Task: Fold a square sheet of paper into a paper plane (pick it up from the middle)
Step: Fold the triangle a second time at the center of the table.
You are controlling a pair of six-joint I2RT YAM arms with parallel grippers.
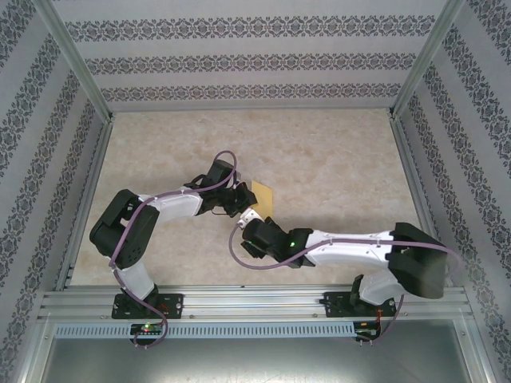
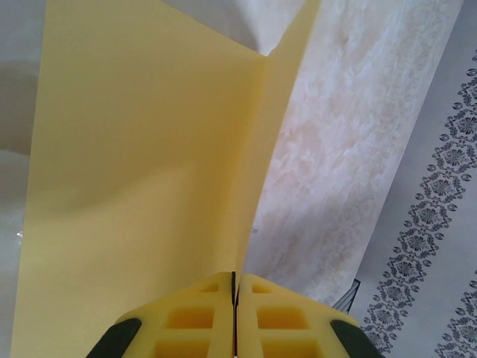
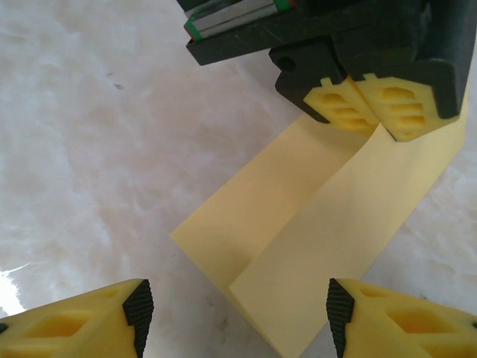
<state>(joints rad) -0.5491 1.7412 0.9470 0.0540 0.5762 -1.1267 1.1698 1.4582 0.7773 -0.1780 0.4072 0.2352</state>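
The left claw [image 2: 234, 287] was clenched on the free edge of the square sheet of paper [image 2: 149, 186], spread just ahead of the released right claw [image 3: 235, 309], so this single thin pinch might slip and spoil the fold.

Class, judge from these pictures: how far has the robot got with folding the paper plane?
Done: the yellow sheet has one centre crease, and the left gripper, shut, pinches it at a free edge. In hand: the right gripper stands open facing the two flaps. Left: nose and wing folds; no pointed tip shows yet.
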